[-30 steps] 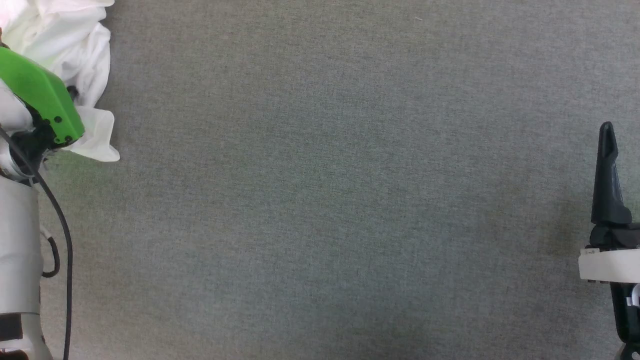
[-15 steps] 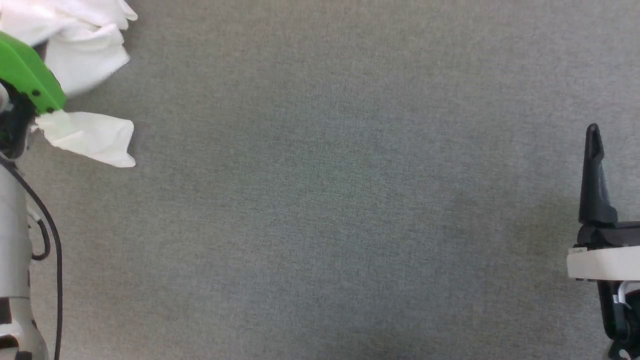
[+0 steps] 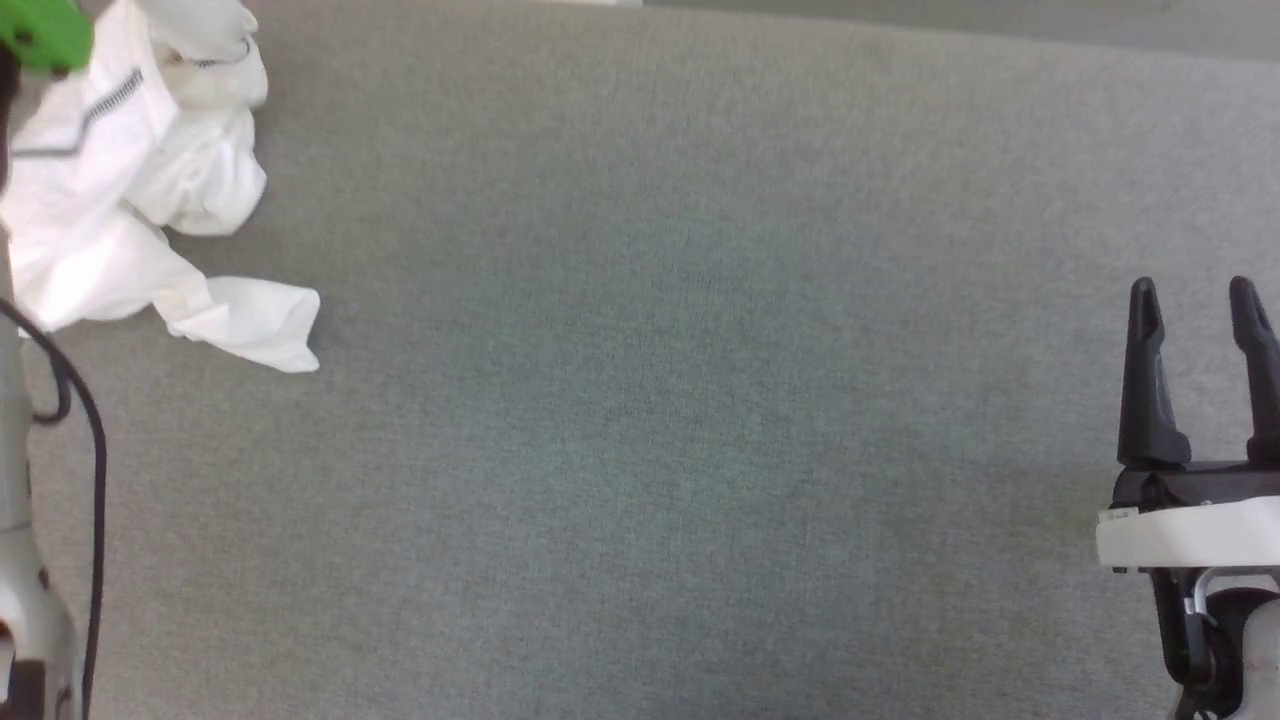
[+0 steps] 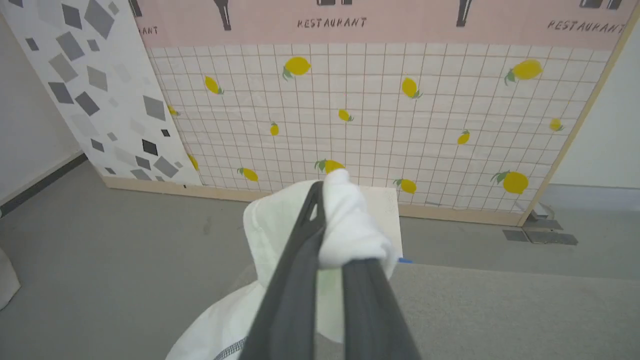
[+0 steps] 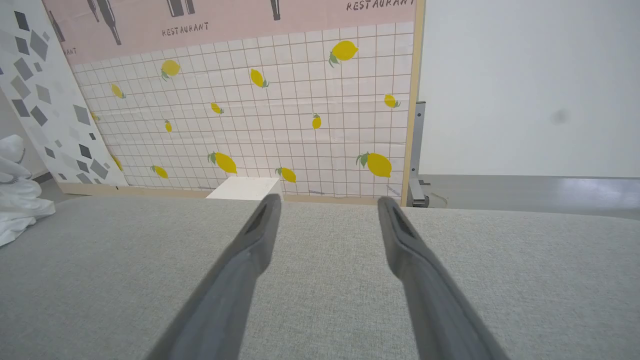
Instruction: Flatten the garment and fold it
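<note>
Garment (image 3: 110,220) is coming up bunched since we are now clamping left jaws on it, right jaws apart, so flattening is just beginning.

The garment (image 3: 100,245) is white with dark grey zigzag stitching; the surface (image 3: 640,400) is grey; yellow lemons dot the gridded backdrop (image 4: 380,125)

There is one crumpled white garment (image 3: 130,200), at the head view's upper left. There are two grippers: the left gripper (image 4: 322,220) and the right gripper (image 3: 1193,290). One white box (image 5: 245,189) and two patterned panels stand behind: a lemon panel (image 5: 280,100) and a speckled panel (image 5: 45,100).
</note>
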